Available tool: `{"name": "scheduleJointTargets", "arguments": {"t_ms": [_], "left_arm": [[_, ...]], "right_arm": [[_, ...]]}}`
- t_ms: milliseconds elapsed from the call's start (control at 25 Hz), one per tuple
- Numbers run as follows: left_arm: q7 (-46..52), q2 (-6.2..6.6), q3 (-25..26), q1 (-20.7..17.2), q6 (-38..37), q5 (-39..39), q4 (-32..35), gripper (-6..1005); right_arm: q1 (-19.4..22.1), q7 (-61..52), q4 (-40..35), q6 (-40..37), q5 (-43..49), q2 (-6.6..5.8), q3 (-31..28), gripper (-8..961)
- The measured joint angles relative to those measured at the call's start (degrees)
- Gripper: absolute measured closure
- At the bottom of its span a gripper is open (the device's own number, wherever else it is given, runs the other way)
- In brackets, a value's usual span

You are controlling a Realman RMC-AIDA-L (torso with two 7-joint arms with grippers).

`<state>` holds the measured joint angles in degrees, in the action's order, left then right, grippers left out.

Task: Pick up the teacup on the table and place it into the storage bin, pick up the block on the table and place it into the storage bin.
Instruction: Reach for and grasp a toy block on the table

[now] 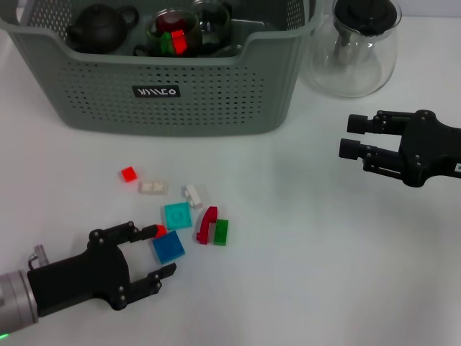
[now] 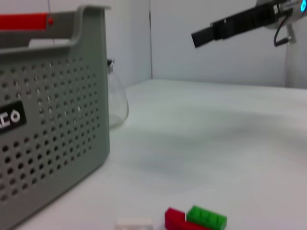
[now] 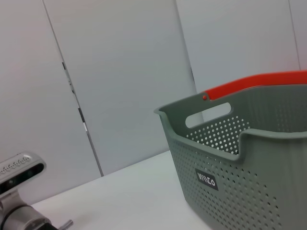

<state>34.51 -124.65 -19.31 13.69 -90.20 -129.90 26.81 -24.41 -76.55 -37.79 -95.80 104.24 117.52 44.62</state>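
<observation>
With glassware already in the storage bin [image 1: 216, 94], the block step seems in hand: the left pincer [image 1: 160, 252], wide open and empty, straddles the blue block [image 1: 168, 247] on the bench [image 1: 310, 274] (right pincer [image 1: 351, 137] idles, seemingly open), needing only to edge forward and close.

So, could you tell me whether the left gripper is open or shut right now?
Open. In the head view the left gripper has its fingers spread apart around the dark blue block on the table, not yet closed on it.
</observation>
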Motion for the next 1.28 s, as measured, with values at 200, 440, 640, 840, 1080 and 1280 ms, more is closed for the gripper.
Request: {"name": "scheduleJointTargets", "arguments": {"t_ms": [200,440,640,840,1080,1280], "left_arm": [[-0.10,-0.05,0.30,-0.02,1.18,-1.53,-0.12,365],[-0.22,-0.04,0.33,0.46,2.52,-1.82,-1.07,411],[-0.31,0.00,0.33,0.91,2.71,-1.63,-1.48,422],[-0.39,0.03,0.33,1.34,2.94,-1.58,-1.67,423],[-0.43,0.07,0.41,1.88,2.76,-1.56,-1.85,423],[-0.43,0.24,1.20,1.83,2.36,-1.66,-1.82,423]], "right_arm": [[0.07,0.00,0.00,0.11,0.00,-0.02,-0.02,448],[0.07,0.00,0.04,0.86,0.00,0.02,0.23,448],[0.11,0.00,0.08,0.97,0.00,0.05,0.29,448],[0.24,0.00,0.09,0.97,0.00,0.07,0.19,448],[0.21,-0.01,0.10,0.97,0.00,0.07,0.29,448],[0.07,0.00,0.77,1.02,0.00,-0.22,0.12,448]]}}
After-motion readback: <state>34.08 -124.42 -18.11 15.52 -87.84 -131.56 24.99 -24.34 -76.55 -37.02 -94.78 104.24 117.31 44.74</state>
